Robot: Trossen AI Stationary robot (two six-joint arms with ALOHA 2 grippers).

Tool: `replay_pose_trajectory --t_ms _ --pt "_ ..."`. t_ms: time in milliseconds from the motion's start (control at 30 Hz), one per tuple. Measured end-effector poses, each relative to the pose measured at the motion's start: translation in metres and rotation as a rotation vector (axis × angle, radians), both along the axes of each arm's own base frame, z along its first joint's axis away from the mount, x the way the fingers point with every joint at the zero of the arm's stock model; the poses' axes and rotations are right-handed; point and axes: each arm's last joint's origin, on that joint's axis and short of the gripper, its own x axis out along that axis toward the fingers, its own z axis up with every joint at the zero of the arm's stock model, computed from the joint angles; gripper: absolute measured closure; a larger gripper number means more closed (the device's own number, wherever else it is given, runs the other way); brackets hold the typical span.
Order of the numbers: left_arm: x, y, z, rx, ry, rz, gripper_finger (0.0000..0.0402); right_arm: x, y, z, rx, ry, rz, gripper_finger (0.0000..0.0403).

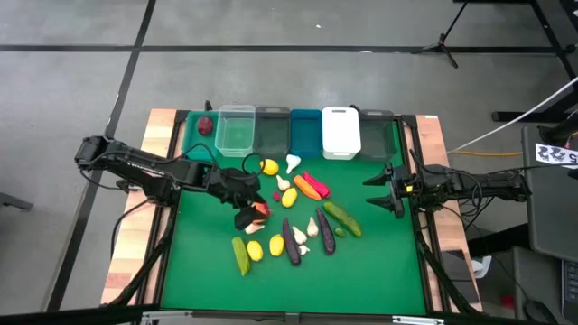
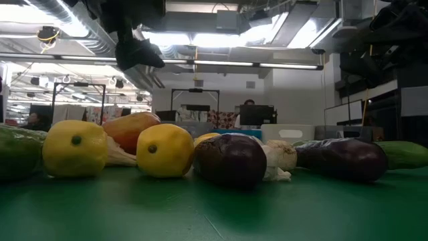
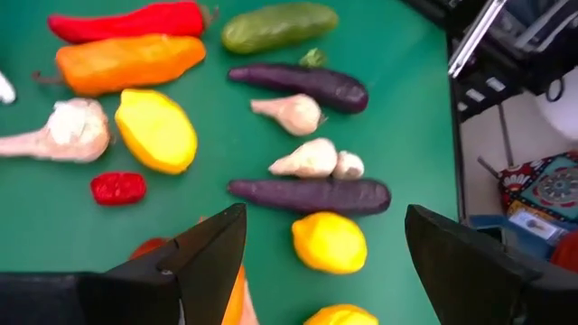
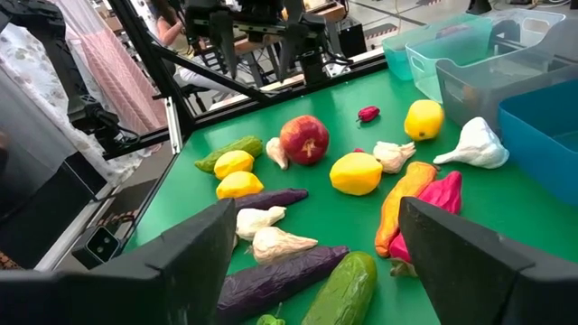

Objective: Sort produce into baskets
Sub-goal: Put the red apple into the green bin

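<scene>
1. Green mat point(image 1: 379, 271) covers the table; its near part and the strip on the right side are free, while the produce sits in the middle.
2. Six baskets stand in one row along the far edge: teal-green point(image 1: 200, 129), clear point(image 1: 236, 129), grey point(image 1: 272, 132), blue point(image 1: 305, 132), white point(image 1: 341, 133), dark green point(image 1: 378, 135). One dark red item point(image 1: 206, 125) lies in the teal-green basket.
3. The left gripper point(image 1: 246, 188) hangs over the left part of the pile with its fingers wide apart and nothing between them. The right gripper point(image 1: 384, 190) waits near the right edge of the mat, also spread wide and holding nothing.
4. Two cucumbers: one point(image 1: 342, 218) lies diagonal on the right of the pile, one point(image 1: 240, 255) at the near left.
5. Two eggplants point(image 1: 291, 242) point(image 1: 325, 232) lie almost parallel, long axis running from far to near.
6. One orange pepper point(image 1: 309, 189) and one red pepper point(image 1: 317, 183) lie side by side, touching.
7. Four lemons show in the high view, for example one point(image 1: 270, 167) near the baskets.
</scene>
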Motion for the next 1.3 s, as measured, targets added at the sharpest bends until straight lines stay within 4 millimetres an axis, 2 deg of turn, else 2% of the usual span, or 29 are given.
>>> replay_pose_trajectory --t_ms 167,367,567,700,800,900,1167,1300 --pt "0.002 -0.001 0.002 0.023 -0.038 -0.047 0.0103 0.0 0.0 0.0 0.0 0.0 0.0 0.0093" --pt "0.006 -0.001 0.012 -0.003 -0.101 -0.137 0.0065 0.0 0.0 0.0 0.001 0.0 0.0 0.0093" --pt "0.012 -0.002 0.054 0.062 -0.188 -0.214 0.0044 0.0 0.0 0.0 0.0 0.0 -0.013 0.0093" --pt "0.004 -0.011 0.081 0.259 -0.08 -0.16 0.0049 0.0 -0.001 0.0 0.0 0.0 -0.018 0.0093" --pt "0.0 -0.019 0.09 0.372 0.01 -0.064 0.0053 0.0 -0.001 0.0 0.0 0.0 -0.019 0.0093" --pt "0.005 -0.03 0.079 0.408 0.097 -0.014 0.0054 0.0 -0.001 0.0 0.0 0.0 -0.019 0.0093" --pt "0.034 -0.043 0.002 0.48 0.519 -0.044 0.0054 0.0 -0.001 0.0 -0.002 0.002 -0.024 0.0093" --pt "0.048 -0.045 -0.023 0.47 0.577 -0.063 0.0054 0.0 -0.001 -0.001 -0.002 0.009 -0.024 0.0093"
